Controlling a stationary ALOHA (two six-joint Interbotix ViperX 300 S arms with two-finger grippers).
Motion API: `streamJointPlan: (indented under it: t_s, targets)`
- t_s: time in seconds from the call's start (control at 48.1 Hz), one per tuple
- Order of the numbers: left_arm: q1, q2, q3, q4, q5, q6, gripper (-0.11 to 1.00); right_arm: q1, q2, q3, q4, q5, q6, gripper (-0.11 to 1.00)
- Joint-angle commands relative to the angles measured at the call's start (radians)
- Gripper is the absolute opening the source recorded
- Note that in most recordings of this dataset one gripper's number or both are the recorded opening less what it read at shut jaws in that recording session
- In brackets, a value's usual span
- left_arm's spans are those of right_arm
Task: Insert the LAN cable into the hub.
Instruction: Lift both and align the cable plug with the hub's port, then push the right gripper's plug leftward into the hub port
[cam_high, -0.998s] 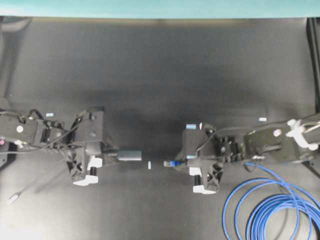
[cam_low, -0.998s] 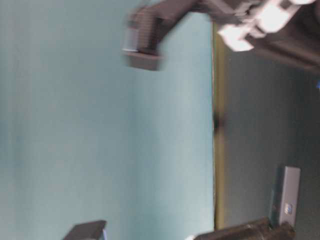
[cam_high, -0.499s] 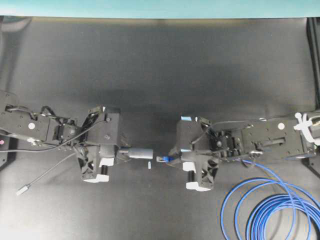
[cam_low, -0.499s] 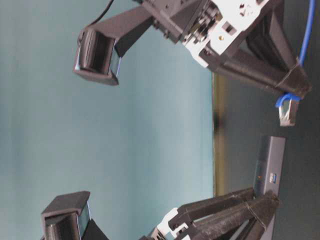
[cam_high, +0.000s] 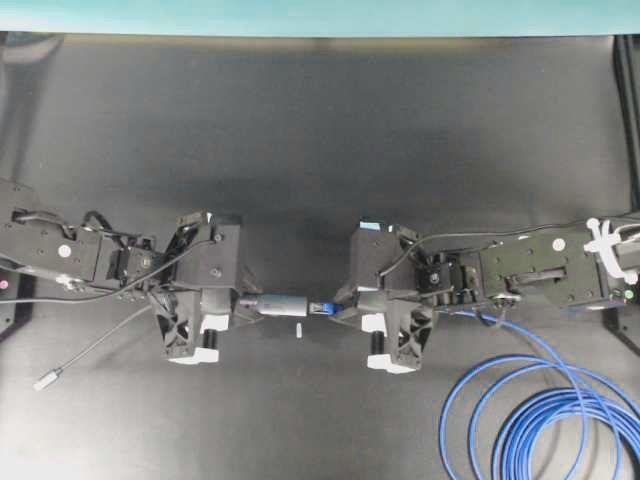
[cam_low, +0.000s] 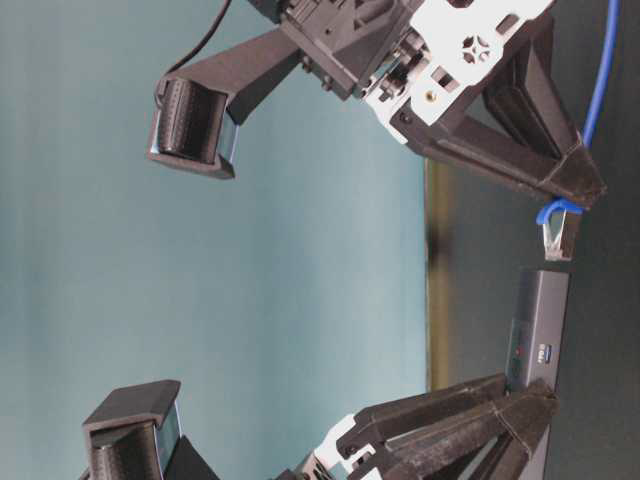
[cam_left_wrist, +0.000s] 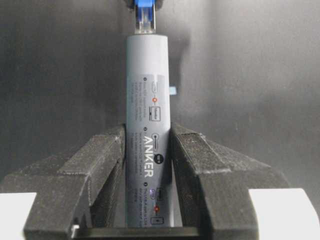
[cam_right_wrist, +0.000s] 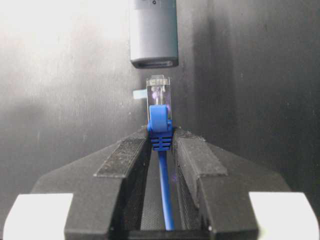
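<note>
Nearest us in the right wrist view, our right gripper (cam_right_wrist: 161, 150) clamps the LAN cable (cam_right_wrist: 160, 127) by its blue boot, clear plug pointing to twelve o'clock. Just beyond, apart, hangs the hub (cam_right_wrist: 153, 32), a slim grey bar. Our left gripper (cam_left_wrist: 147, 150) pinches its Anker-marked body above the black table (cam_high: 320, 120).

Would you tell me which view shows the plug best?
The right wrist view: the plug is centred, sharp, just short of the hub. The left wrist view shows its tip, the table-level view its side, the overhead view a speck.

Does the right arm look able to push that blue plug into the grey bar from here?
Probably yes: the LAN cable plug faces the hub port, roughly lined up, with only a bare gap between.
</note>
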Motion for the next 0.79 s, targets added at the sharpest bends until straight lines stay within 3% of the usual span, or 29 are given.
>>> streamJointPlan:
  t_s: [0.0, 0.769]
  targets:
    - [0.002, -0.002, -0.021, 0.003, -0.003, 0.002, 0.28, -0.002, -0.002, -0.026, 0.002, -0.006, 0.005, 0.12]
    - [0.003, 0.040, -0.072, 0.003, -0.003, 0.003, 0.28, -0.002, 0.041, -0.097, -0.003, 0.051, 0.003, 0.12]
